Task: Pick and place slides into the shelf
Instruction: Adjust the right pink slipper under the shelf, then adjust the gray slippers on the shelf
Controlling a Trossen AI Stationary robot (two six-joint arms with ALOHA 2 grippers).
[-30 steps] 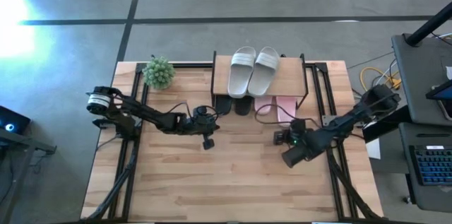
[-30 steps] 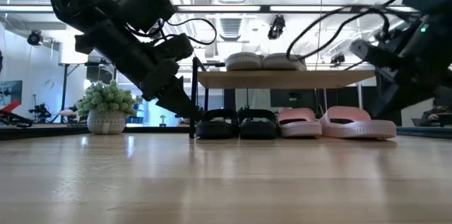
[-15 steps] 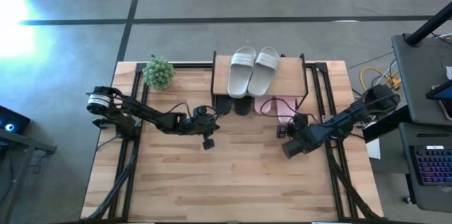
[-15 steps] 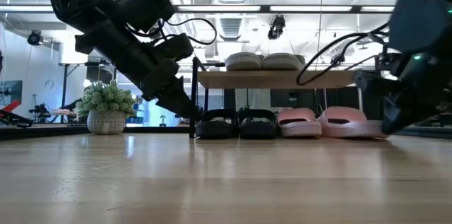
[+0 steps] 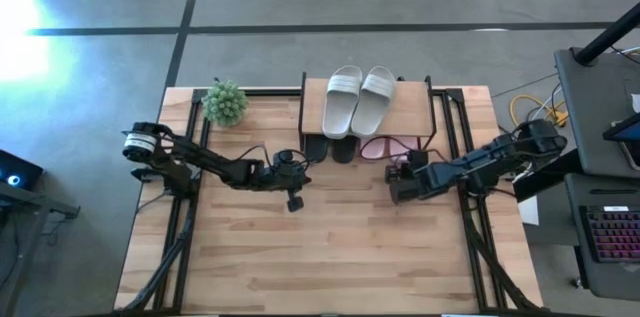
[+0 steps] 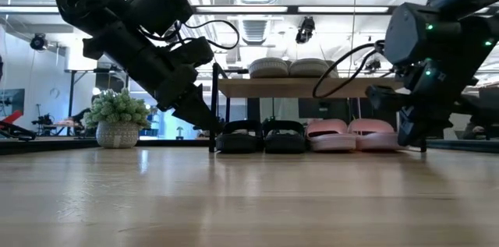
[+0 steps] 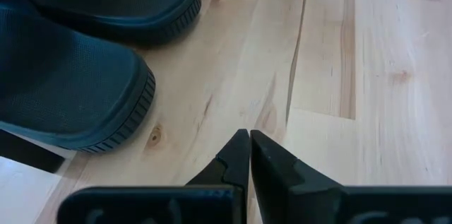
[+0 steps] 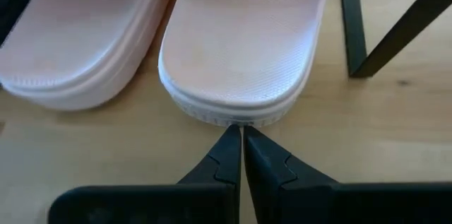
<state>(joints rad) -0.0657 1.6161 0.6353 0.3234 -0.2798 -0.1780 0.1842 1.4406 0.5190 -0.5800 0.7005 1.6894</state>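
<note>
Now: shelf (image 5: pixel 318 88) at far edge of worktop (image 5: pixel 300 257), light wooden board on thin black frame. Pale grey-white pair (image 5: pixel 358 98) on top board, long axes front-to-back. Black pair (image 6: pixel 261 135) and pink pair (image 6: pixel 352 134) underneath on worktop, textured rubbery heels toward near edge. Right fingers (image 8: pixel 236 146) pressed together, holding nothing, tips at heel of one pink slide (image 8: pixel 244 44); arm stretched low. Left fingers (image 7: pixel 248 155) closed, empty, near black heels (image 7: pixel 67 90).
</note>
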